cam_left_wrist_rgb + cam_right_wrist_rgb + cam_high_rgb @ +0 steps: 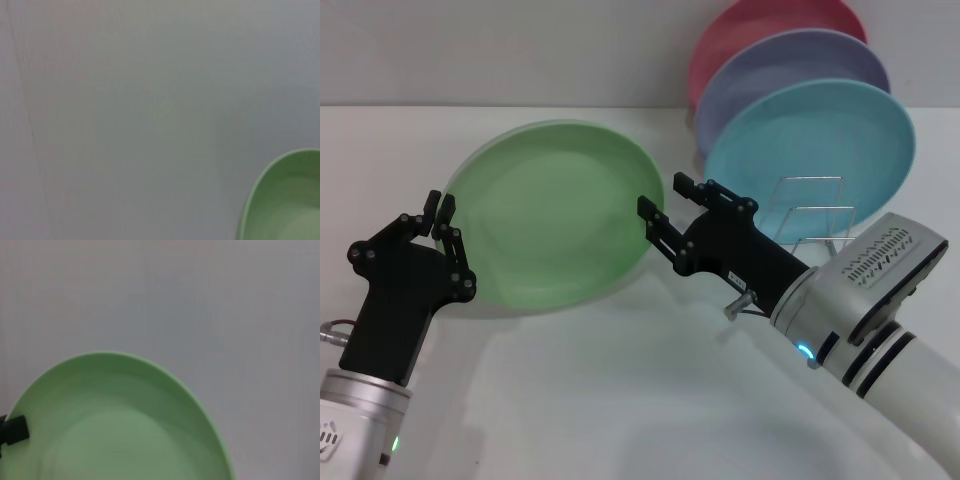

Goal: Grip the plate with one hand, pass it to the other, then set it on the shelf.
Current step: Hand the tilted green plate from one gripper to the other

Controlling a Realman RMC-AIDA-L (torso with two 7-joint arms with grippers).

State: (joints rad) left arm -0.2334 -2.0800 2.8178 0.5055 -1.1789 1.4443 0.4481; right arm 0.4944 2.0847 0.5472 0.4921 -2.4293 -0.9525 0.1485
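At left of the head view, the left gripper (442,215) is pinching the light green plate's (555,225) rim, holding it tilted mid-frame. The right gripper (665,200) is gaping beside its opposite edge. The wire shelf (810,215) is standing right, before three plates (800,90).

A plain white surface (620,400) fills the head view from nine o'clock round to three. At twelve o'clock a bare pale grey wall (520,50) rises behind it, evenly and softly lit.
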